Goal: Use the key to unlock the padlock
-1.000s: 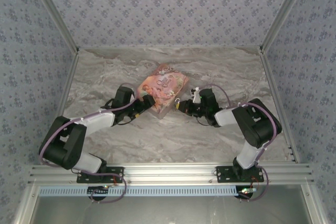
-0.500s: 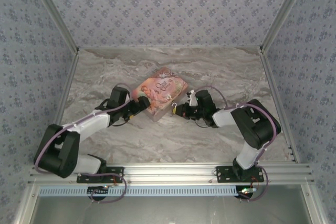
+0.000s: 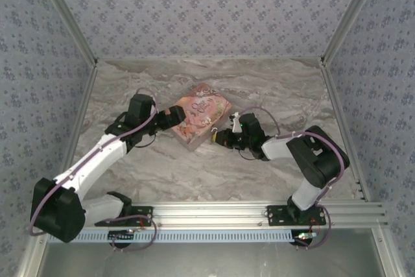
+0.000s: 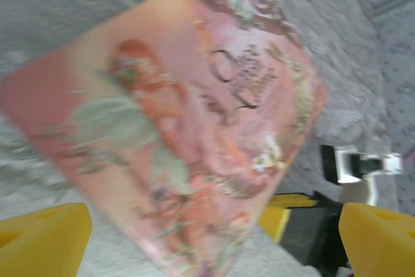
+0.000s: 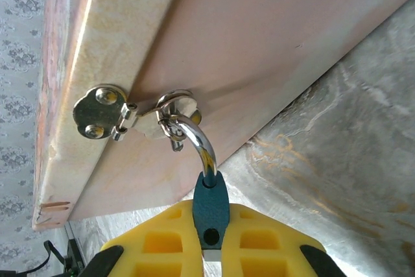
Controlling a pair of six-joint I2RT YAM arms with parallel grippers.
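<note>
The tiny blue padlock (image 5: 211, 209) is pinched edge-on between the yellow fingers of my right gripper (image 5: 211, 228), which is shut on it. Its metal shackle (image 5: 198, 141) is hooked through the ring of the hasp (image 5: 104, 111) on the side of the pink illustrated tin (image 5: 259, 50). From above, the right gripper (image 3: 219, 137) sits at the near edge of the tin (image 3: 202, 113). My left gripper (image 3: 174, 116) is at the tin's left corner. In the left wrist view its fingers (image 4: 45, 238) stand wide open, and the blurred tin lid (image 4: 181, 115) lies between and beyond them.
The tin lies flat on the marbled table (image 3: 272, 89), roughly mid-table. Patterned walls close in the back and both sides. In the left wrist view, the right arm's white and black wrist parts (image 4: 353, 163) sit just past the tin's far corner.
The left arm has stretched out, its elbow swinging left and its wrist moving back, while its gripper stays at the tin's corner. The tin and the right gripper have shifted slightly left.
</note>
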